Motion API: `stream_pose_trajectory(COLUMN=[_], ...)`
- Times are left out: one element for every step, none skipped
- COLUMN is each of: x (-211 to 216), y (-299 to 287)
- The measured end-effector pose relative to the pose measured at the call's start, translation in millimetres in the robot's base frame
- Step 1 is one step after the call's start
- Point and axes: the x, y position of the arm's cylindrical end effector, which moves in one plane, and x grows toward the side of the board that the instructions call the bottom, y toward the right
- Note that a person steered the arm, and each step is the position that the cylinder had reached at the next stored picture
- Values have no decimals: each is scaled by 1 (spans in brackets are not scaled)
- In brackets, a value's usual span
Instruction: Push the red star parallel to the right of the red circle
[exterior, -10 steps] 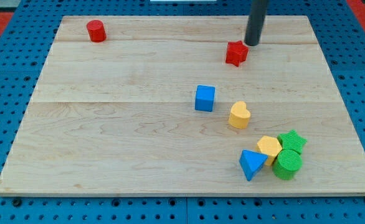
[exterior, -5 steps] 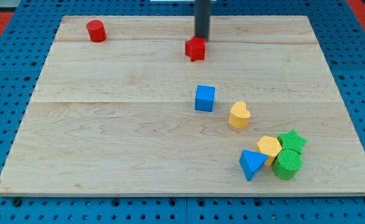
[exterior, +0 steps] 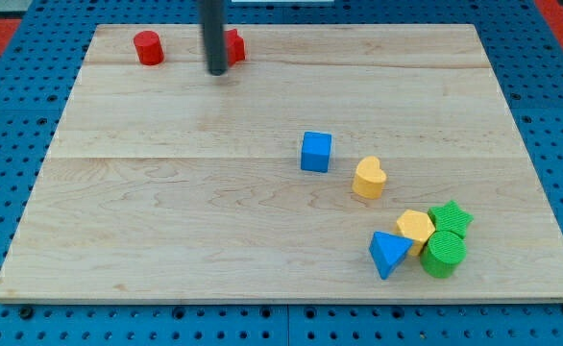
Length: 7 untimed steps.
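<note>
The red circle [exterior: 148,47] stands near the top left corner of the wooden board [exterior: 166,221]. The red star [exterior: 233,45] sits to its right at about the same height in the view, partly hidden behind my rod. My tip [exterior: 217,71] rests on the board just below and left of the star, between the two red blocks and closer to the star.
A blue cube [exterior: 315,152] and a yellow heart [exterior: 368,178] lie mid-board. At the lower right a blue triangle [exterior: 388,253], a yellow hexagon [exterior: 416,227], a green star [exterior: 451,217] and a green cylinder [exterior: 443,254] cluster together.
The red star has slid left and slightly up along the top of the board, from the centre-right to near the red circle. My tip moved left with it.
</note>
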Motion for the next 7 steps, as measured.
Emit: stream_pose_trajectory(x=[-46, -61, -48, -44, -44, -44, -44], y=[-22, 7, 41, 40, 42, 57, 61])
